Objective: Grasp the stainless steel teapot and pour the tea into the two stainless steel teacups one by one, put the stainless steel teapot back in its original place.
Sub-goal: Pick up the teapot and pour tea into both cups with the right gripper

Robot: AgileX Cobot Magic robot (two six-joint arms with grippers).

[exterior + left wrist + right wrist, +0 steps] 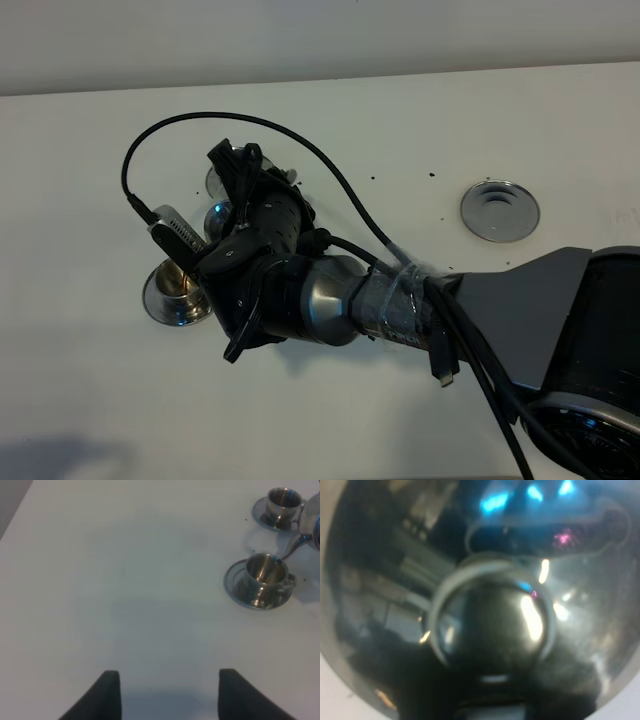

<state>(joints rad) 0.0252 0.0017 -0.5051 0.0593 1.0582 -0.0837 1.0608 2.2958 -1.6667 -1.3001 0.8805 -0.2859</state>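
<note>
My right gripper point(234, 186) reaches across to the left side of the table and holds the stainless steel teapot point(313, 521), which the arm mostly hides in the high view. The pot's lid and knob point(492, 627) fill the right wrist view. In the left wrist view the pot is tilted and the tip of its spout point(294, 545) is over the nearer teacup point(265, 576) on its saucer. The other teacup point(283, 503) stands behind on its saucer. In the high view one cup point(178, 290) looks brownish inside. My left gripper point(169, 695) is open and empty, high over bare table.
A flat round steel disc point(500, 210) lies alone at the right of the white table point(120, 400). The right arm and its black cables point(400, 300) cross the middle. The table's far edge meets a wall point(300, 40).
</note>
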